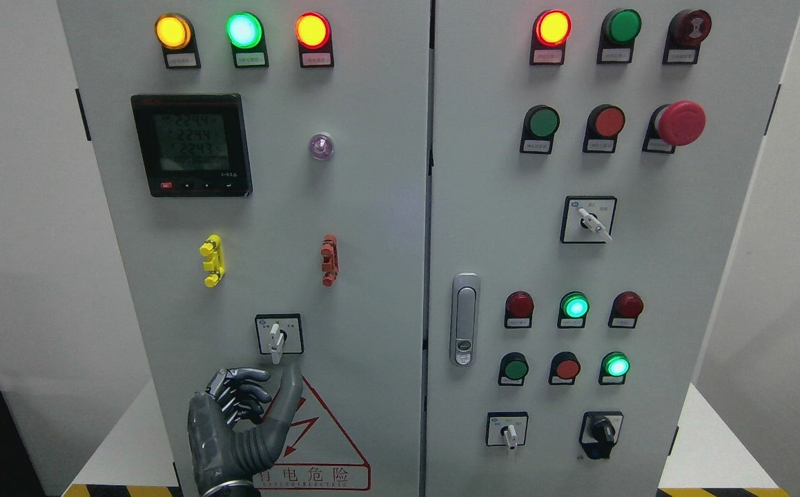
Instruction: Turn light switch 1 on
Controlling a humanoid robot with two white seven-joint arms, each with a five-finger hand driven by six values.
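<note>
My left hand [237, 421], fingers curled and holding nothing with the thumb raised, sits just below the selector switch [277, 339] low on the left cabinet door [372, 276], so turning it is still undone.

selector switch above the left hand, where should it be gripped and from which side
Grip the white lever of the selector switch, pinching its flat sides between thumb and finger. Probably come from below: the lever hangs straight down, and the left hand is already under it, one finger pointing up at its tip.
</note>
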